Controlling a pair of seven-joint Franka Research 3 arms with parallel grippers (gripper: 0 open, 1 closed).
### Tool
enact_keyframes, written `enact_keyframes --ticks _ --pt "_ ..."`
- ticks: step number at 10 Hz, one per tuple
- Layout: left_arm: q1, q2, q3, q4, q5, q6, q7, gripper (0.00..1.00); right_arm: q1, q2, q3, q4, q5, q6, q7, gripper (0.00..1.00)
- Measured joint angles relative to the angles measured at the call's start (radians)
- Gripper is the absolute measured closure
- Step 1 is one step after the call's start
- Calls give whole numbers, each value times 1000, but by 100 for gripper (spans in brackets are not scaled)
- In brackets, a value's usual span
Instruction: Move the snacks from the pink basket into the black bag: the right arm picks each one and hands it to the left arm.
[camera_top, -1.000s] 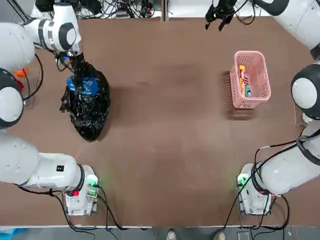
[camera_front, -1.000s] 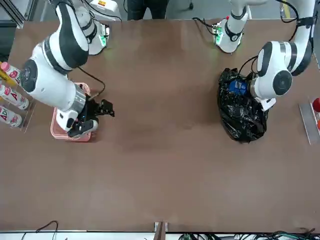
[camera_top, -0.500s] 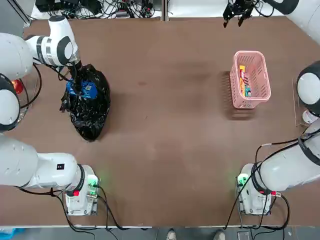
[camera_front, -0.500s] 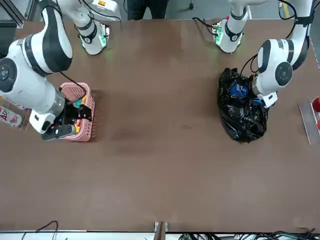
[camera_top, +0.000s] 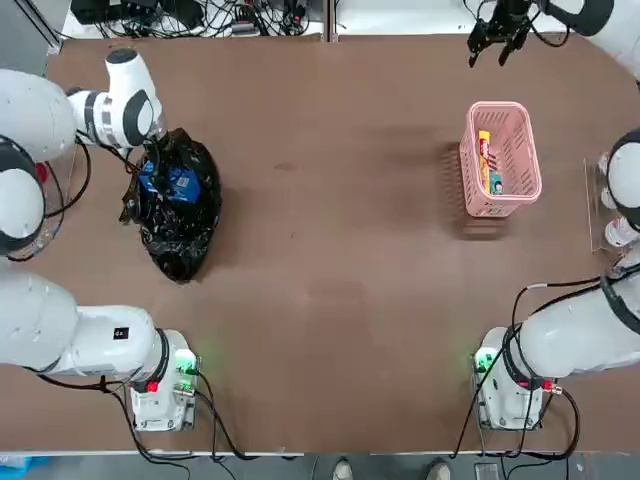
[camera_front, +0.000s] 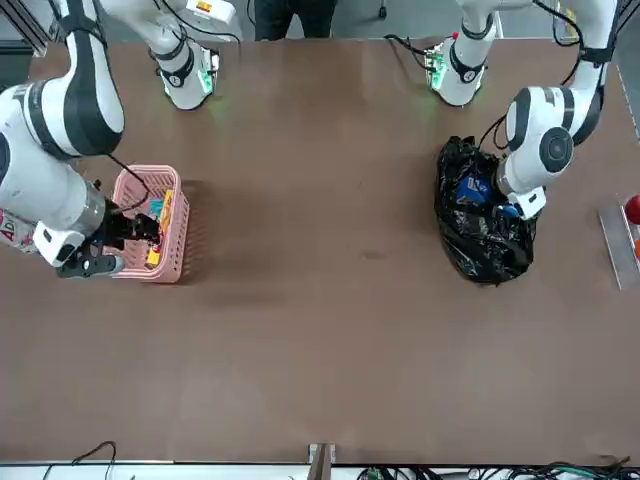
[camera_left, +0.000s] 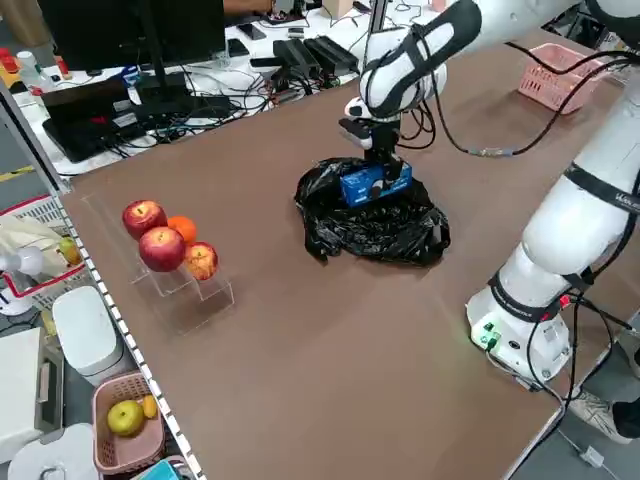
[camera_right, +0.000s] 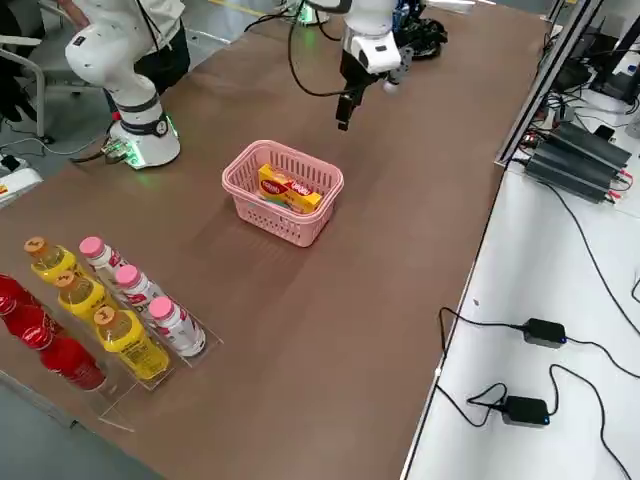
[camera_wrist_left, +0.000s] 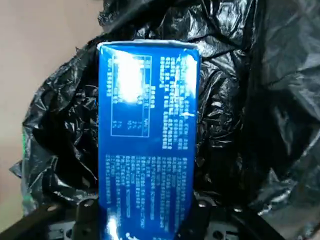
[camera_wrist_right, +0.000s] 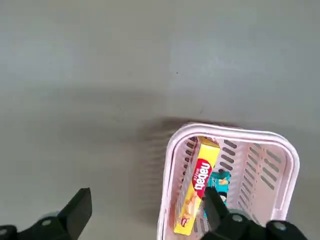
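1. Step in hand: by my read, the drop-off of the first snack. The left arm's black two-finger gripper (camera_left: 372, 152) sits at the mouth of the glossy, wrinkled black plastic bag (camera_top: 178, 215), clamped on the flat blue packet with white print (camera_wrist_left: 146, 135); the left wrist view shows the packet running up from between the fingers, over the bag's folds.
2. The blue packet looks partly in the bag, its upper end clear of the plastic in the left side view. Not released.
3. Right arm's black gripper (camera_wrist_right: 145, 212) hangs above the table on the far side of the small rectangular pink lattice basket (camera_top: 526, 150), fingers spread wide, nothing between them.
4. Basket contents: the flat yellow packet with red logo (camera_wrist_right: 196, 186) lies along one long wall; the small teal packet (camera_wrist_right: 220, 181) is just beside it, mostly hidden.
5. Next, as I judge it: left lets go and backs off the bag; right comes in over the basket and lines its fingers across the yellow packet's narrow width. The basket wall is close, so there's little room on that side.
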Motion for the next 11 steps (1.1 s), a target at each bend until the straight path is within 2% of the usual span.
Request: enact_keyframes --ticks 3,4,7,8,9,11 --pt "-1 33 -9 -15 0 46 -1 51 -21 -94 0 -124 -7 1 0 0" --pt "-2 33 -11 -15 0 47 -1 47 -26 -122 0 -167 -11 8 0 0" --pt "-1 27 -11 -3 0 38 -3 2 -51 -180 0 -306 -21 105 0 0" --pt "-1 16 -12 21 0 -6 -4 0 -63 -191 0 -348 -22 138 -1 0" --pt "-1 -4 -13 72 0 -97 -4 0 -77 -195 0 -374 -23 156 -1 0" --pt "-1 -51 -16 207 0 -290 -1 0 -108 -196 1 -419 -23 208 -23 0"
